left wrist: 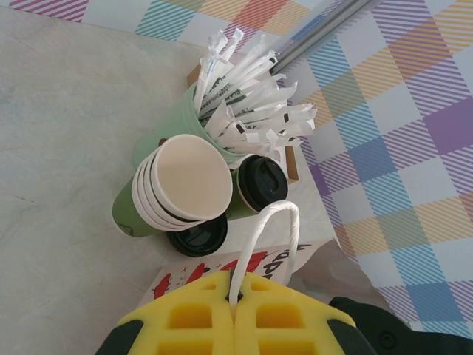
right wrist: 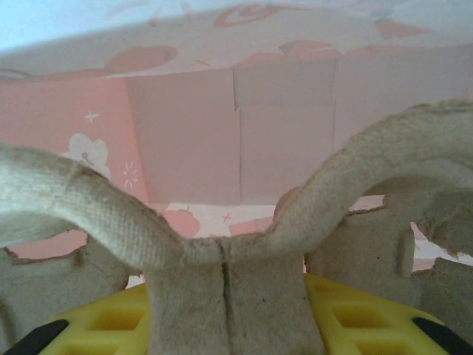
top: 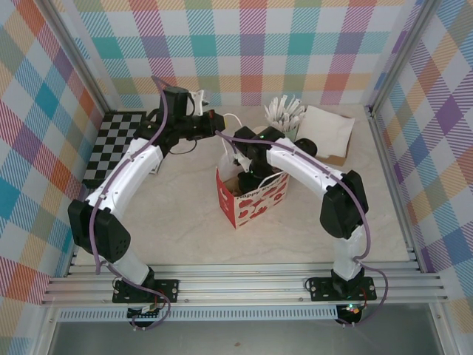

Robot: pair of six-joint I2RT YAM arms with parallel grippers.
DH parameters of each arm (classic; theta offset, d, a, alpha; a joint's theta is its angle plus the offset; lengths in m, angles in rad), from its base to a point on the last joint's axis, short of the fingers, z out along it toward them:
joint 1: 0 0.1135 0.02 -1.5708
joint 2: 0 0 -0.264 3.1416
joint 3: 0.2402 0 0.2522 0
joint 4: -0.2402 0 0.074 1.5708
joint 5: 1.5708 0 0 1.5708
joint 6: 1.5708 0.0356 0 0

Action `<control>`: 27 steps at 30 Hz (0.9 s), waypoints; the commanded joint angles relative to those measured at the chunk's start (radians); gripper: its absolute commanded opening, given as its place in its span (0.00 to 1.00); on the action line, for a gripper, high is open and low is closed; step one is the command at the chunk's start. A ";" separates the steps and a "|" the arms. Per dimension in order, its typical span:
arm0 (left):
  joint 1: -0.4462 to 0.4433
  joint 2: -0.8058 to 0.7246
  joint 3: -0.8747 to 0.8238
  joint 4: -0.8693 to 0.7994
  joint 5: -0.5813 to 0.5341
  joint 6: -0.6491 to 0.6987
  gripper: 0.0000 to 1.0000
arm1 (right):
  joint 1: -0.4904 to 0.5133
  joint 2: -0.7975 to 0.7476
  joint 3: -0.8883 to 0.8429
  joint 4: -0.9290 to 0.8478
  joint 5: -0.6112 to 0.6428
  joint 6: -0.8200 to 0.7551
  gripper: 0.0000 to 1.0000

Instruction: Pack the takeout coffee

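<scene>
The takeout coffee (left wrist: 260,183), a small dark-green cup with a black lid, stands on the table beside the stacked cups, outside the bag. My left gripper (left wrist: 235,279) is shut on the white cord handle (left wrist: 279,211) of the white, strawberry-printed paper bag (top: 255,203); it holds that handle up at the bag's far side (top: 219,134). My right gripper (top: 247,174) reaches down into the bag's open mouth. Its yellow fingers (right wrist: 355,318) straddle the central ridge of a grey pulp cup carrier (right wrist: 222,244), with the bag's pink inner wall (right wrist: 185,140) behind it.
Stacked green cups with cream rims (left wrist: 181,185) stand upright next to a loose black lid (left wrist: 198,237). A pale mint cup of white wrapped sticks (top: 284,111) and a napkin stack (top: 325,132) stand at the back right. A checkerboard mat (top: 114,144) lies at the back left.
</scene>
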 commanded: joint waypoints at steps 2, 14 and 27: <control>0.005 -0.030 0.016 0.017 0.051 0.028 0.01 | 0.005 0.049 -0.002 -0.018 -0.044 -0.005 0.40; 0.007 -0.033 0.020 -0.010 0.052 0.058 0.00 | 0.001 0.074 -0.099 0.133 0.005 -0.023 0.40; 0.029 -0.030 0.046 -0.032 0.096 0.094 0.00 | -0.004 0.074 -0.245 0.279 0.068 0.029 0.56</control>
